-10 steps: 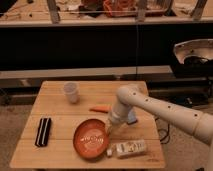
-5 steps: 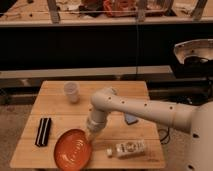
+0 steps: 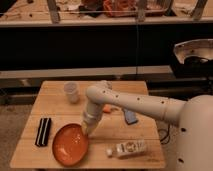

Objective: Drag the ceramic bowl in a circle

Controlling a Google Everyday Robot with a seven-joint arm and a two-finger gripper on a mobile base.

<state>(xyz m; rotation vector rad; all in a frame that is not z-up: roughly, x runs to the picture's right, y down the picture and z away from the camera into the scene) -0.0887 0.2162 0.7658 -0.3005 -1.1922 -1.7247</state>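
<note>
On the far left of the light wooden table, as the camera sees it, lies a flat black ridged rectangular block, its long axis running front to back. Just to its right sits the wide, shallow, glossy orange-red ceramic bowl, held tilted over the wood in the table's front-left part and near the front edge. It is close beside the block, though I cannot tell whether the 2 touch. Behind the bowl, well apart from it, a small translucent white cup stands upright. My gripper is down at the bowl's back-right rim, with my white arm slanting up and away to the right. The gripper is clamped on that rim. The bowl is round and has no long axis to mind. What matters is that its centre lies forward and to the view's left of my gripper, so I hold it by 1 edge and it would trail me. Further right a small orange piece lies by my arm, a blue-grey object rests past it, and a white bottle lies on its side near the front edge. I judge the circle is under way. Its next arc should curve back toward the middle of the table, because the front edge, the block and the bottle hem the bowl in.
</note>
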